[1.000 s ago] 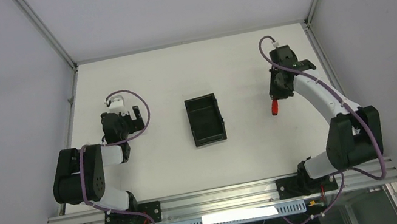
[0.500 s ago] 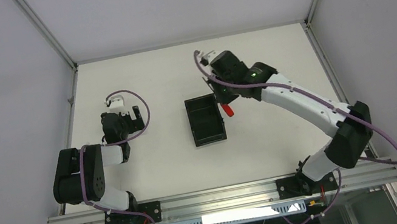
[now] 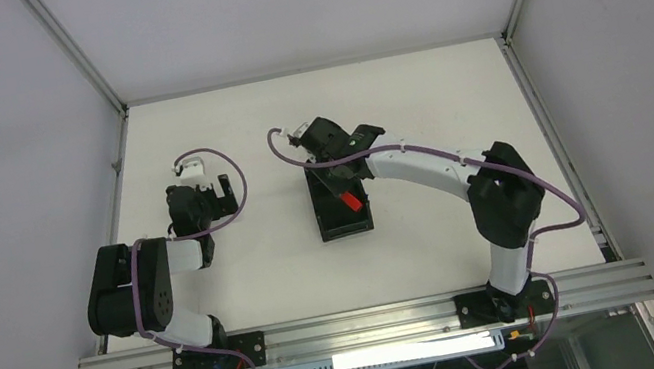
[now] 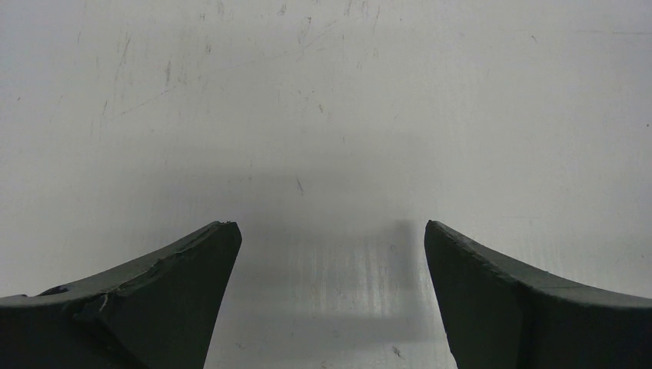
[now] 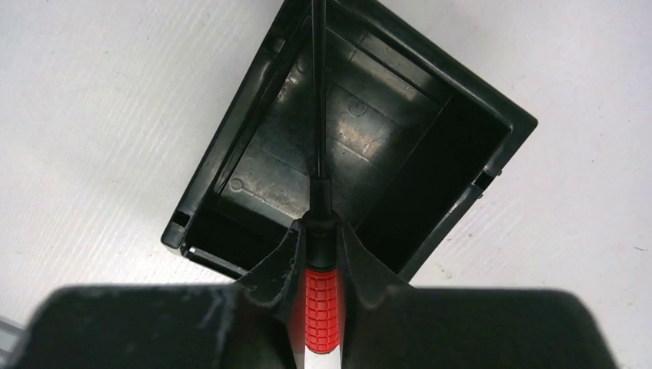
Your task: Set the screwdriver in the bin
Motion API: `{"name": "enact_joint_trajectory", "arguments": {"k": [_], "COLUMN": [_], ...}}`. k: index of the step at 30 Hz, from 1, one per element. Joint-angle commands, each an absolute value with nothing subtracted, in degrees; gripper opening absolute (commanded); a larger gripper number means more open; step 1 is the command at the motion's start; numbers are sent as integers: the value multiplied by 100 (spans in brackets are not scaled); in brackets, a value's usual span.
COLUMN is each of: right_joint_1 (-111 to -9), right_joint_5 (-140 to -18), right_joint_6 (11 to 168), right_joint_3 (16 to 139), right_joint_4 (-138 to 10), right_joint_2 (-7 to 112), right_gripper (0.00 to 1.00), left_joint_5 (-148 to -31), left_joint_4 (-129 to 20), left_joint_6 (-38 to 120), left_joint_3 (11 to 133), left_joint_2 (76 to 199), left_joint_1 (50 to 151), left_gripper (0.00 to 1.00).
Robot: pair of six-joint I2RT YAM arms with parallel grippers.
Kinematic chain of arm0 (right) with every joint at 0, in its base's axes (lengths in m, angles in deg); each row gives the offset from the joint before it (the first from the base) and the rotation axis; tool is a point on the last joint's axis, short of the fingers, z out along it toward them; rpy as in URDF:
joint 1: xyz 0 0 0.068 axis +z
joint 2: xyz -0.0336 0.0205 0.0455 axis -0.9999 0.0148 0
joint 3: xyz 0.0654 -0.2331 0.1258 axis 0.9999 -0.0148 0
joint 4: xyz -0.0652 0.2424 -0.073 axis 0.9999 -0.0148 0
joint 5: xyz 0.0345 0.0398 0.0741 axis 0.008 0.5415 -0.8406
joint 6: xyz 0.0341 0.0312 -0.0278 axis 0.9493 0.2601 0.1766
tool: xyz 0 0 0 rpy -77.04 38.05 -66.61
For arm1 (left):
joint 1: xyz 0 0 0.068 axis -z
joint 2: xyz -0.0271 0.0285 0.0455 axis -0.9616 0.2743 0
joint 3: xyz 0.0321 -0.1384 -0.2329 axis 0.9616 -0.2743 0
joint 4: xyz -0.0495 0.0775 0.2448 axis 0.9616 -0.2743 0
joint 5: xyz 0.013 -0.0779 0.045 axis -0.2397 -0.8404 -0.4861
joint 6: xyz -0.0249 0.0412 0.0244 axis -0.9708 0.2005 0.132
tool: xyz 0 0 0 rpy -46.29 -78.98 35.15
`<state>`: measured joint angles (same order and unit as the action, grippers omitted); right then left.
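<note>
You have the screwdriver [image 5: 321, 296] clamped in the right gripper [image 5: 317, 231], its shaft pointing over the interior of the bin [image 5: 377, 138]; transport appears complete, and only lowering and release are judged outstanding.

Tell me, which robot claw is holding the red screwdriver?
The right gripper: it is shut on the screwdriver, gripping its red handle above the black bin. The left gripper is open and holds nothing.

Screwdriver [image 5: 321, 296]: red ribbed handle, black shaft. Bin [image 5: 361, 138]: black throughout. Table [image 4: 323, 92]: white with faint grey scratches.
</note>
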<state>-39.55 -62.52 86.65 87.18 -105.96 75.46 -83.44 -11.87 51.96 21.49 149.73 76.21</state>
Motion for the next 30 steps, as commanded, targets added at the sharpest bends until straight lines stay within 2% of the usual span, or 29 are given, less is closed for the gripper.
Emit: {"name": "enact_joint_trajectory", "arguments": {"k": [1, 4, 11, 17, 19, 20, 21, 22, 23, 30], "right_joint_1": [-3921, -3906, -3896, -3892, -3913, -3940, -3998, -4137, -4286, -6155], "right_joint_5": [-6129, -6051, -5963, -5602, -5249, -5108, -5042, -5022, -5048, -5578], "right_joint_6": [8586, 8609, 8690, 8929, 9084, 9146, 9224, 9317, 9434, 9817], "right_joint_3": [8582, 8521, 8570, 8909, 9005, 8999, 8950, 8867, 8679, 7452], "right_joint_4": [-10047, -10003, -10071, -10248, -10339, -10373, -10386, -10378, -10340, -10215], "right_joint_2": [7444, 7419, 7301, 7000, 6827, 6716, 6579, 6440, 6269, 5123], "right_gripper": [19, 28, 39, 55, 66, 78, 83, 96, 99, 99], "left_joint_5": [-8423, -8428, -8432, -8434, -8430, -8430, -8427, -8425, -8427, -8437], "left_joint_4": [-1033, -1033, -1033, -1028, -1030, -1032, -1033, -1033, -1028, -1028], "left_joint_6": [5184, 5184, 5184, 5184, 5184, 5184, 5184, 5184, 5184, 5184], "left_joint_3": [2137, 2137, 2135, 2135, 2135, 2135, 2135, 2135, 2135, 2135], "left_joint_2": [14831, 14834, 14831, 14833, 14833, 14830, 14834, 14838, 14836, 14834], "left_joint_1": [7593, 7588, 7590, 7593, 7593, 7592, 7593, 7593, 7593, 7593], "left_gripper": [99, 99, 99, 99, 99, 99, 99, 99, 99, 99]}}
